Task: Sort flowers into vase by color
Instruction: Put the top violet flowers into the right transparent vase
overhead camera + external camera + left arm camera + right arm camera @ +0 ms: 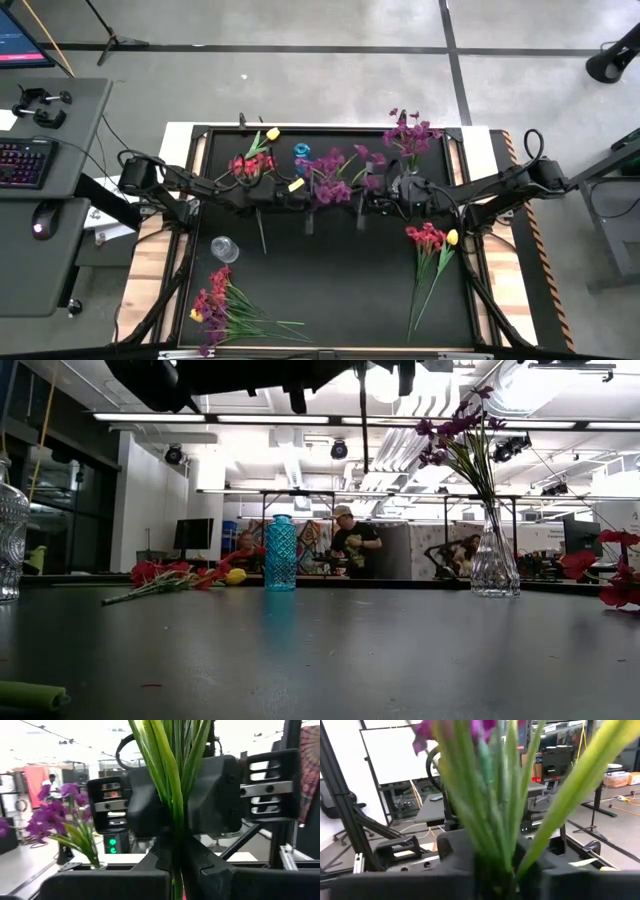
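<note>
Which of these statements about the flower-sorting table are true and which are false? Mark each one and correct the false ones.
1. The clear vase at the back of the table holds purple flowers. True.
2. The blue vase is full of yellow flowers. False: in the low view nothing sticks out of it.
3. The left pincer is shut on green stems. True.
4. Both arms rest at the near edge of the table. False: they meet above the middle, and the right pincer is there among purple blooms.
5. A bunch of red flowers lies on the near left of the table. True.
</note>
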